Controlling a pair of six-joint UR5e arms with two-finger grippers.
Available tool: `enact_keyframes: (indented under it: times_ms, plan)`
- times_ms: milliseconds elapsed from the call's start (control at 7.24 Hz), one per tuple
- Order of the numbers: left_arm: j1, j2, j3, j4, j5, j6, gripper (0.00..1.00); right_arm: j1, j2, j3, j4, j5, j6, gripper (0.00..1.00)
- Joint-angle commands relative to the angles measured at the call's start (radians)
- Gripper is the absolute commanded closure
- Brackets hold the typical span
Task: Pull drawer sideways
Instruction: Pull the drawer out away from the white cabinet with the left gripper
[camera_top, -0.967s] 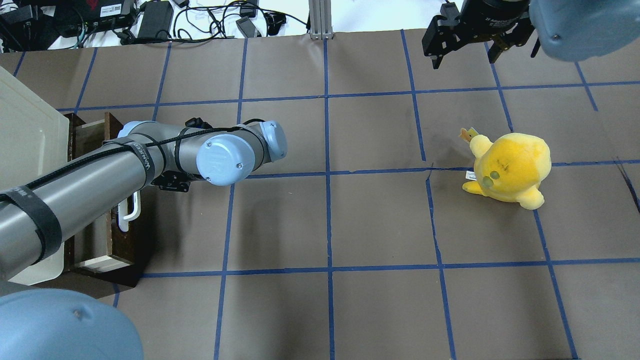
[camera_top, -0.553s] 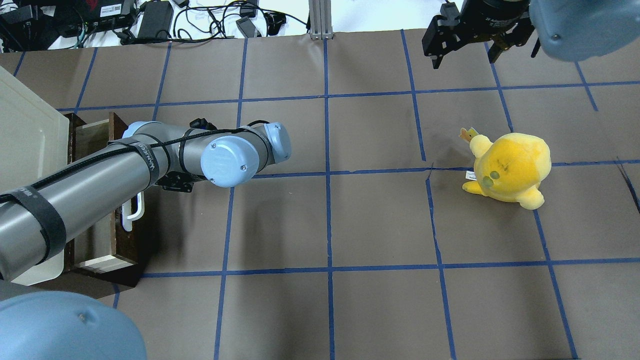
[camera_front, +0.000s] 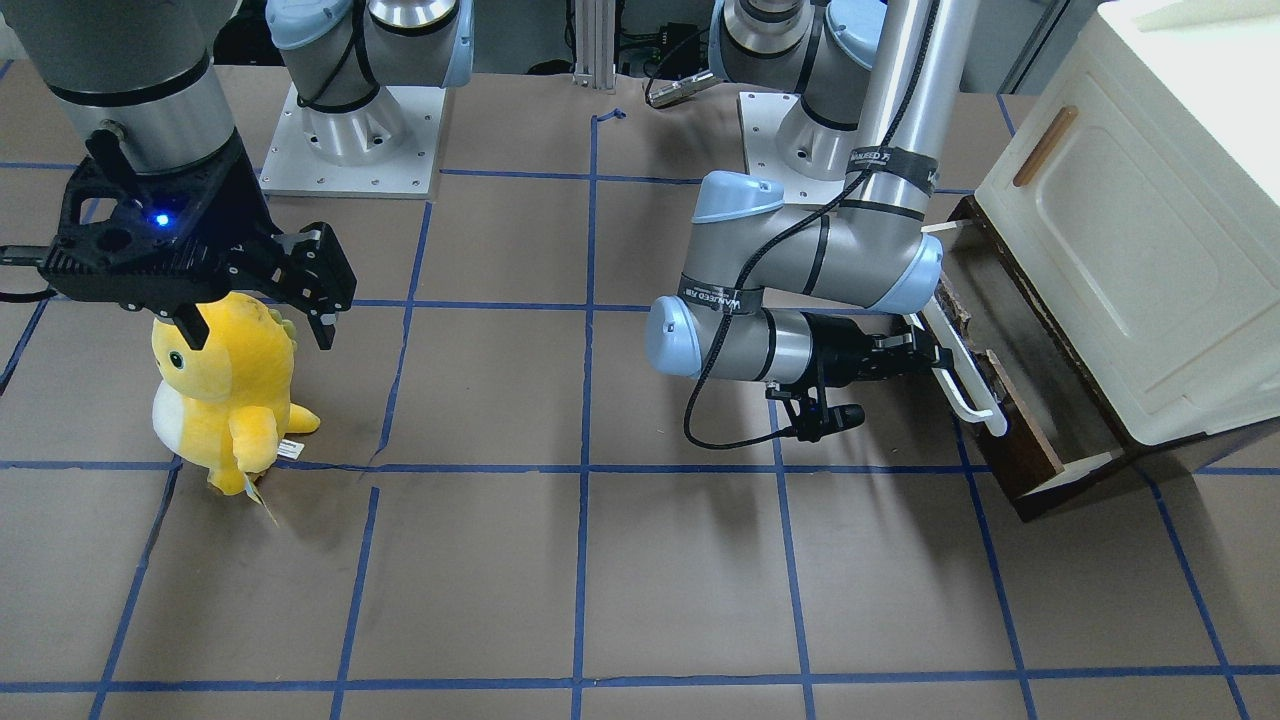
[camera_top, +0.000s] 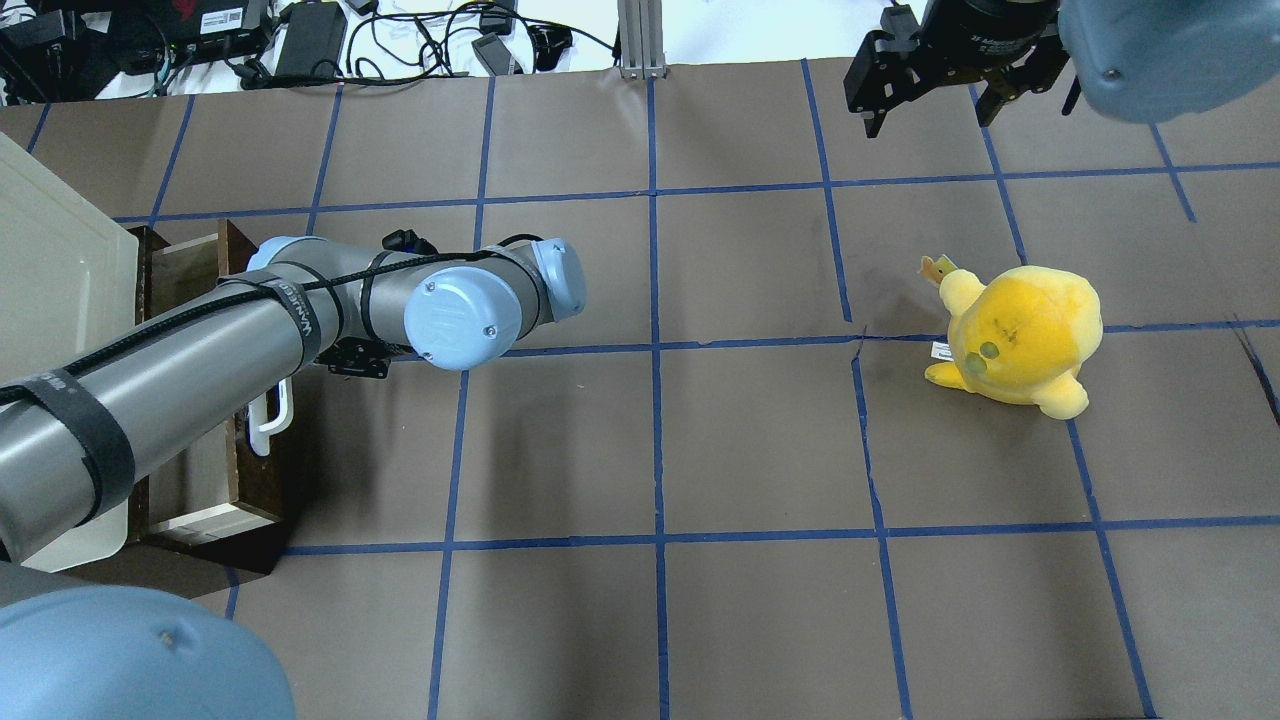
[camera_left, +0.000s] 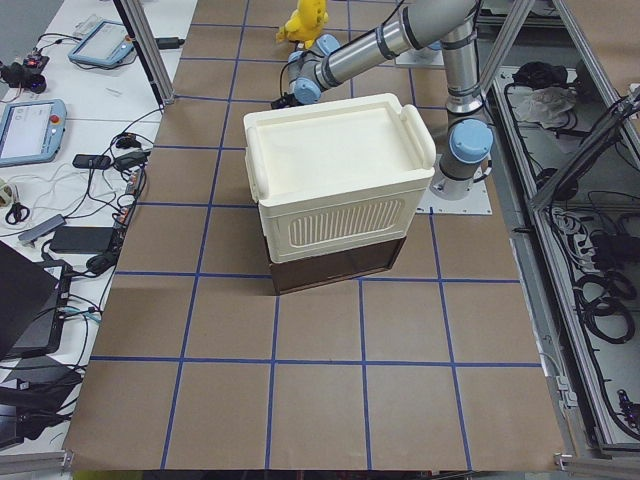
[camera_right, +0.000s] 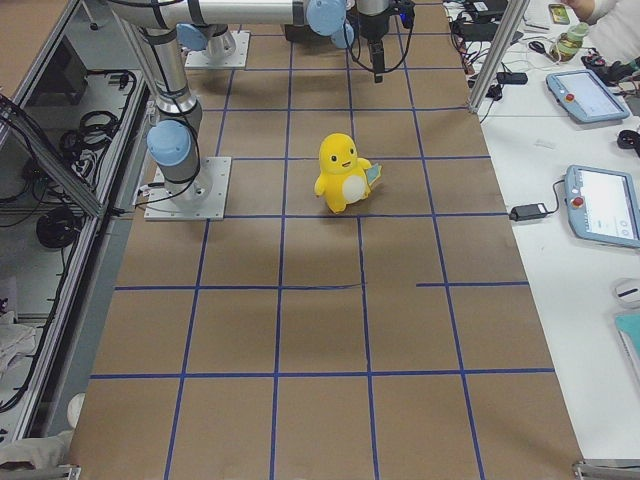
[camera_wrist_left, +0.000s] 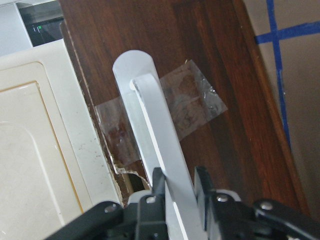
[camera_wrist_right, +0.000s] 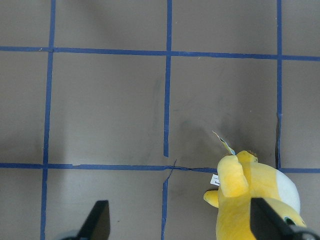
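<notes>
The drawer (camera_front: 1030, 440) has a dark brown wooden front and a long white bar handle (camera_front: 965, 370). It stands partly pulled out from under the cream cabinet (camera_front: 1130, 230). My left gripper (camera_front: 925, 355) is shut on the handle. In the left wrist view both fingers clamp the white bar (camera_wrist_left: 155, 125) in front of the brown front (camera_wrist_left: 210, 60). In the overhead view the drawer (camera_top: 262, 490) and its handle (camera_top: 272, 420) lie at the left, and my arm hides the gripper. My right gripper (camera_top: 925, 115) is open and empty, high above the table.
A yellow plush toy (camera_top: 1020, 335) stands on the right half of the brown, blue-taped table, below my right gripper (camera_front: 258, 330). It also shows in the right wrist view (camera_wrist_right: 255, 200). Cables and devices lie beyond the table's far edge (camera_top: 400, 40).
My left arm has moved a little to the right in the overhead view. The drawer has slid slightly further out with it. The right arm has not moved.
</notes>
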Motion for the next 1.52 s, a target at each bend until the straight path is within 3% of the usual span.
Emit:
enact_keyframes:
  times_ms: [0, 1106, 1244, 1382]
  plan:
    - [-0.018, -0.001, 0.002, 0.0, 0.0, 0.001, 0.88, 0.0, 0.0, 0.0, 0.0, -0.001, 0.0, 0.0]
    - [-0.067, -0.001, 0.0, -0.003, 0.0, 0.001, 0.88, 0.0, 0.0, 0.0, 0.0, -0.001, 0.0, 0.0]
    - [-0.067, 0.003, 0.0, -0.008, 0.0, 0.015, 0.01, 0.0, 0.0, 0.0, 0.0, 0.001, 0.0, 0.0]
    - [-0.065, 0.014, 0.004, -0.006, 0.0, 0.02, 0.0, 0.0, 0.0, 0.0, 0.0, -0.001, 0.0, 0.0]
